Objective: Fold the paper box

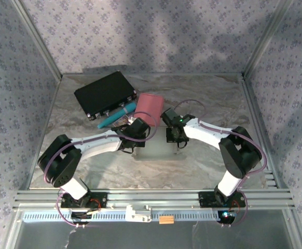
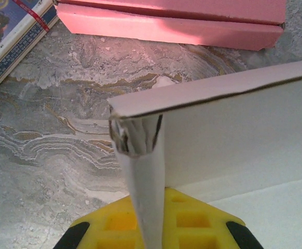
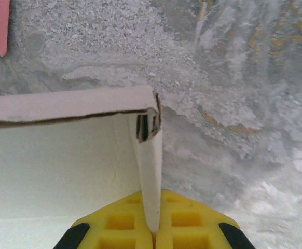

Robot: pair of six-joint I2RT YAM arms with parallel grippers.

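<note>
The white paper box (image 1: 159,150) lies mid-table between my two arms, its walls partly raised. My left gripper (image 1: 134,130) is at its left end. In the left wrist view the left gripper (image 2: 150,218) is shut on the box's upright side wall (image 2: 146,176), which meets a long flap (image 2: 229,104) at a crumpled corner. My right gripper (image 1: 175,134) is at the right end. In the right wrist view the right gripper (image 3: 153,225) is shut on the opposite side wall (image 3: 150,171), the yellow fingers (image 3: 122,228) pressing both faces below the other end of the same long flap (image 3: 63,106).
A pink box (image 1: 150,108) (image 2: 172,21) lies just beyond the paper box. A teal item (image 1: 117,115) and a black case (image 1: 105,94) are at the back left. A printed package (image 2: 11,36) lies left of the pink box. Metal frame posts stand at the table's corners.
</note>
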